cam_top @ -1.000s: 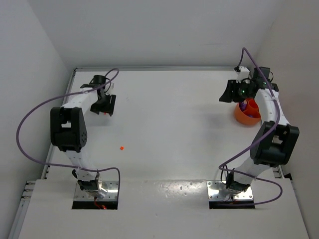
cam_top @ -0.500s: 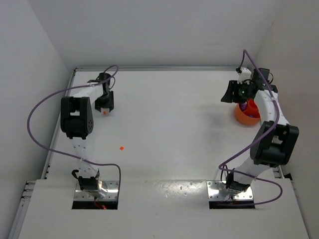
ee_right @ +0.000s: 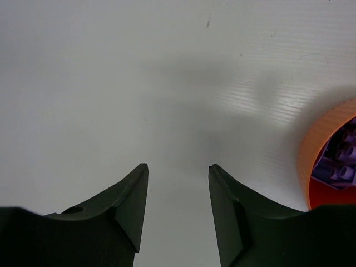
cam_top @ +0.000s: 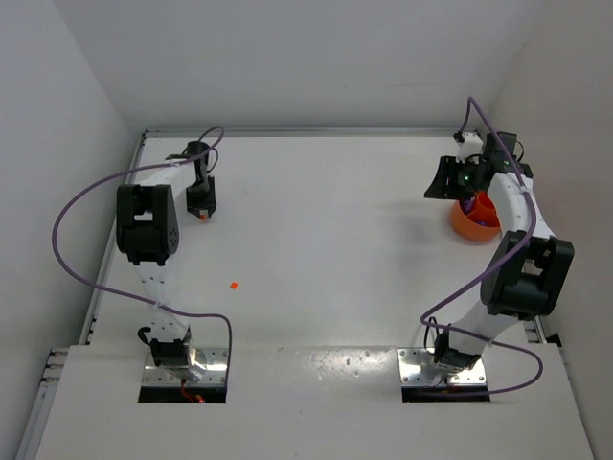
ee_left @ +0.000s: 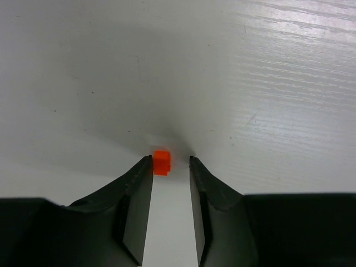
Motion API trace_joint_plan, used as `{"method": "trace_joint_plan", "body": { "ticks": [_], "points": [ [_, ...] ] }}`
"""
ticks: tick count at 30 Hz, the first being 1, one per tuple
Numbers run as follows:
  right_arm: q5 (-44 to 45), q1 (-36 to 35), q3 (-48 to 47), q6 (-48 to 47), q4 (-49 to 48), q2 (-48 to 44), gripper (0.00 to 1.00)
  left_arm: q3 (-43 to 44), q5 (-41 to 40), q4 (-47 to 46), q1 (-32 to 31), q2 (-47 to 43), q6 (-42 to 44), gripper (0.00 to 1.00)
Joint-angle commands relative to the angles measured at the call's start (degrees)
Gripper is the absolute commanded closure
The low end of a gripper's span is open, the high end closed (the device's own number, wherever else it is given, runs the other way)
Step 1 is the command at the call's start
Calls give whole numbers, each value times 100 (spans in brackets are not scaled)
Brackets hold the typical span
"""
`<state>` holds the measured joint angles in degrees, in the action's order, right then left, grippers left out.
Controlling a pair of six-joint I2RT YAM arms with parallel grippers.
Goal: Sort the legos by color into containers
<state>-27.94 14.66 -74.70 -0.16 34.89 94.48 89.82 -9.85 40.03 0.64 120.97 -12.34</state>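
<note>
Your left pincer (ee_left: pixel 169 159) straddles the orange brick (ee_left: pixel 162 163) unclenched, but the brick sits off toward nine o'clock, so squeezing may flick it away.

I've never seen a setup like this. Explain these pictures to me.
These are two robot arms bolted to a white table. The wide picture looks down from above and behind: left arm on the left, right arm on the right. The other two come from cameras on the wrists, so the dark prongs at the bottom are each gripper's own fingers. The left gripper has its fingers either side of a tiny orange brick, not yet pinching it. The right gripper is open and empty, near an orange bowl with something purple inside. A second orange brick lies loose on the table. Nothing is held.
</note>
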Motion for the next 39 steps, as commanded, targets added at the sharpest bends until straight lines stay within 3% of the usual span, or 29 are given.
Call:
{"method": "trace_joint_plan", "body": {
  "ticks": [1,18,22,27,39],
  "points": [
    [-132,-7,-186,34,9,36,53,0,237,-13,120,-64,-85,62],
    [-458,-59,-238,-71,114,141,55,-386,721,-74,357,-56,-137,74],
    [-458,-112,-291,-71,166,141,55,-509,826,-74,357,-56,-137,74],
    [-458,-112,-291,-71,167,194,55,-580,826,-136,357,-108,-137,66],
    [-458,-165,-344,-71,220,247,56,-272,826,-136,410,164,-137,66]
  ]
}}
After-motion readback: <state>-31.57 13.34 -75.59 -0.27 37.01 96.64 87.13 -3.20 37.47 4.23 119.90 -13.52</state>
